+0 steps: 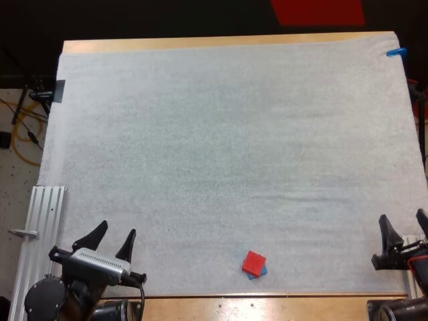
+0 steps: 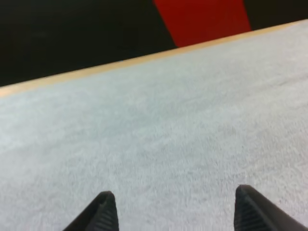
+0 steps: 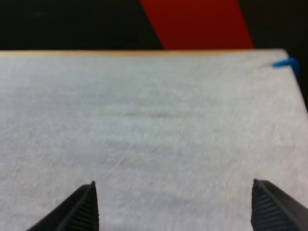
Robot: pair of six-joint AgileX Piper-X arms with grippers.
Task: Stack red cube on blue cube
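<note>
Though the task is asking for a stack, the red cube (image 1: 254,262) is already sitting on the blue cube (image 1: 261,273), slightly askew, with a blue corner peeking out. Well left of the blue cube the left tool (image 1: 118,229) is hovering with fingers apart. Well right of it the right tool (image 1: 402,215) is standing equally spread, gripping nothing. The red cube is probably handling as light, rigid and flat-sided, best pinched on opposite side faces. Beyond the blue cube the white mat (image 1: 221,134) is stretching to the desk (image 1: 200,44) edge.
</note>
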